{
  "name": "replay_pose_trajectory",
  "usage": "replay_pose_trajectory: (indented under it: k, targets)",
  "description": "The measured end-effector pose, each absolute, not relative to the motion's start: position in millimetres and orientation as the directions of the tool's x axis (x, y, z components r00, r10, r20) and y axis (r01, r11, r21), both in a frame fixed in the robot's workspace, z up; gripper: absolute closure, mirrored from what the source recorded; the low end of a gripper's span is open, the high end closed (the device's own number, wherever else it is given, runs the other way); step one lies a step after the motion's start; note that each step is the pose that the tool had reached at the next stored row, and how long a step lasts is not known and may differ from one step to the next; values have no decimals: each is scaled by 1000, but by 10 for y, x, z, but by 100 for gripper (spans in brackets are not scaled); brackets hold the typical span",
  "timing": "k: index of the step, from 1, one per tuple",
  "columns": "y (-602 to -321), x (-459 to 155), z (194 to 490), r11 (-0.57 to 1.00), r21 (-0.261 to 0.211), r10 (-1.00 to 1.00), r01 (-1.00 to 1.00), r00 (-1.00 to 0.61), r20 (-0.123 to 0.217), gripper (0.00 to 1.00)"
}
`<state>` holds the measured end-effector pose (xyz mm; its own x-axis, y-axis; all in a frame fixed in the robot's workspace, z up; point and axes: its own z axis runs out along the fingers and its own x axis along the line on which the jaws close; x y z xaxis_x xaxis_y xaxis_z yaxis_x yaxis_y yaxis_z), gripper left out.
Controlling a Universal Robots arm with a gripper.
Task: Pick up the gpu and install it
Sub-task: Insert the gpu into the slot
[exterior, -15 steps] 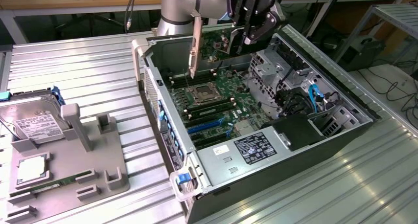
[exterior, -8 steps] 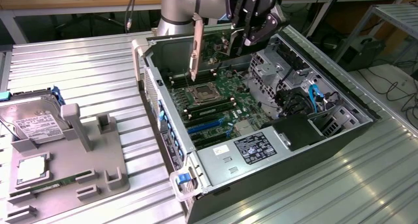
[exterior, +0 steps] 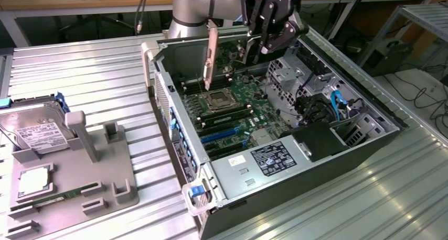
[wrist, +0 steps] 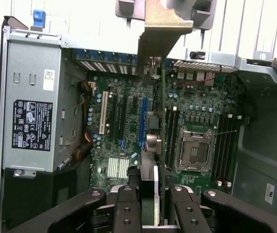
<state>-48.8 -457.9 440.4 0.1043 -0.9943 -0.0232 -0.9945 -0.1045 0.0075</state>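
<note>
The gpu (exterior: 211, 56) hangs in the air over the open computer case (exterior: 378, 140), held on edge with its silver end bracket pointing down towards the motherboard (exterior: 245, 114); it sits in no slot. In the wrist view the gpu (wrist: 160, 121) appears as a thin line seen edge-on, its bent metal bracket at the far end, and it runs over the board between the long blue slot (wrist: 142, 116) and the dark memory slots beside the processor socket (wrist: 195, 150).

The gripper (exterior: 265, 41) is narrowly closed on the card's end opposite the bracket; in the wrist view the gripper (wrist: 153, 206) has one black finger on either side of the card's edge, pinching it.

Inside the case, the processor socket (exterior: 217, 98) lies open near the middle of the board; the blue slots (exterior: 220, 135) lie nearer the grey power supply (exterior: 269, 159) with its black label; a white slot (wrist: 103, 112) stands just beside the dark ones in the wrist view; blue cables (exterior: 336, 106) show among the drive bays on the exterior view's right.

The case lies on its side on a ribbed metal table (exterior: 91, 77); on the exterior view's left, well apart from the case, a grey holder (exterior: 84, 161) rests on the table, and a silver hard drive (exterior: 35, 132) with a white label lies at its far end.
</note>
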Motion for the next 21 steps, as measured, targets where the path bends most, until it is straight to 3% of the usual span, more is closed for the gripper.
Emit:
replay_pose_trajectory:
  k: [21]
  targets:
    - [-4580, -462, 4274, -103, 14, -994, -995, 103, -24, 72]
